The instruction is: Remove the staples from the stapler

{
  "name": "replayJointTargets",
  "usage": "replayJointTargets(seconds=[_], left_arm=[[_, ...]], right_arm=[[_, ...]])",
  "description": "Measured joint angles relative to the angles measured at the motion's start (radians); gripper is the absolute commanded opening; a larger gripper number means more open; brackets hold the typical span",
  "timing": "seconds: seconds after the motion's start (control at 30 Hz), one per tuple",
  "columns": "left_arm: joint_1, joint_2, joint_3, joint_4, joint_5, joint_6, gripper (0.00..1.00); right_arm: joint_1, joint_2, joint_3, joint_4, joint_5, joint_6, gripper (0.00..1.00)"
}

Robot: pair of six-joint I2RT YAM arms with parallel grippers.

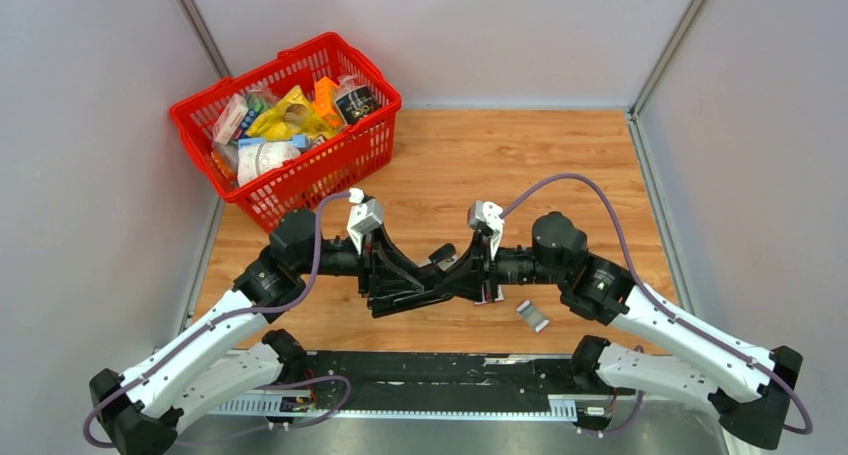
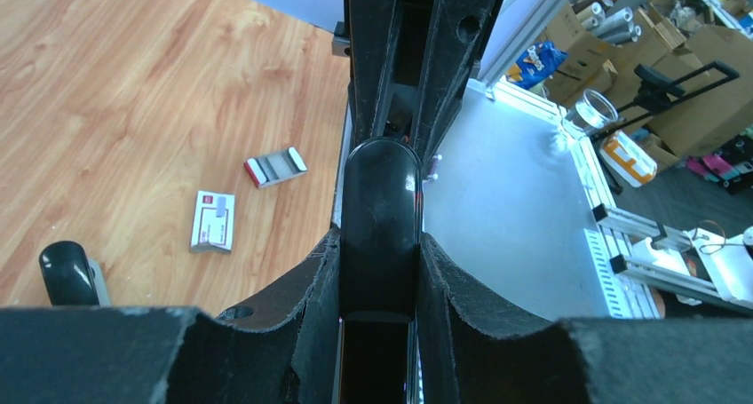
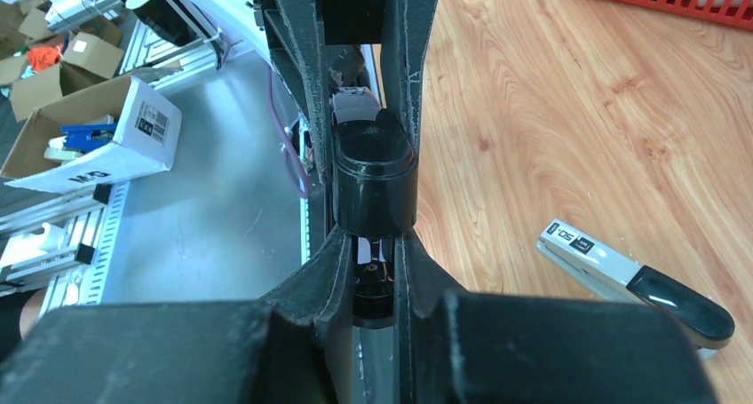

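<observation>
Stapler (image 2: 382,210) is up off the tabletop (image 1: 560,175), carried between the two arms at the 6 o'clock side of the workspace, over the wood, well short of the metal edge. Only its glossy black top shows, a rounded end toward each wrist camera. A sliver of pale metal lies beyond it in the right wrist view. Long axis runs 9 to 3 o'clock, straight along the line joining the grippers. Left gripper (image 2: 380,240) is clenched on the 9 o'clock end, fingers against both flanks. Right gripper (image 3: 373,237) is clenched likewise on the 3 o'clock end, the two sets of tips nearly meeting. Neither arm is nearer; each has one end. Cannot tell which end carries the hinge. No staples to be made out; magazine is hidden by fingers. Judgement: early stage, magazine not yet exposed. The next move turns on one gripper anchoring the body while the other opens or pulls along that 9-to-3 axis, with little room to regrip. Just beside the grip at 12 o'clock, a second stapler-like tool (image 3: 622,275), pale body and black end, lies flat on the wood, touched by neither gripper. At 4 o'clock is a white-and-red box (image 2: 213,220), an open tray (image 2: 275,166) just beside it. Red basket (image 1: 320,170) of packets sits well apart at 10 o'clock.
</observation>
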Motion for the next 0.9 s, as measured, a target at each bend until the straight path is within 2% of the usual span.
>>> replayJointTargets(seconds=[0.9], left_arm=[[-0.001,-0.095,-0.054,0.025,-0.089,-0.056,0.0]], right_arm=[[0.067,0.003,-0.167,0.309,0.061,0.155,0.0]])
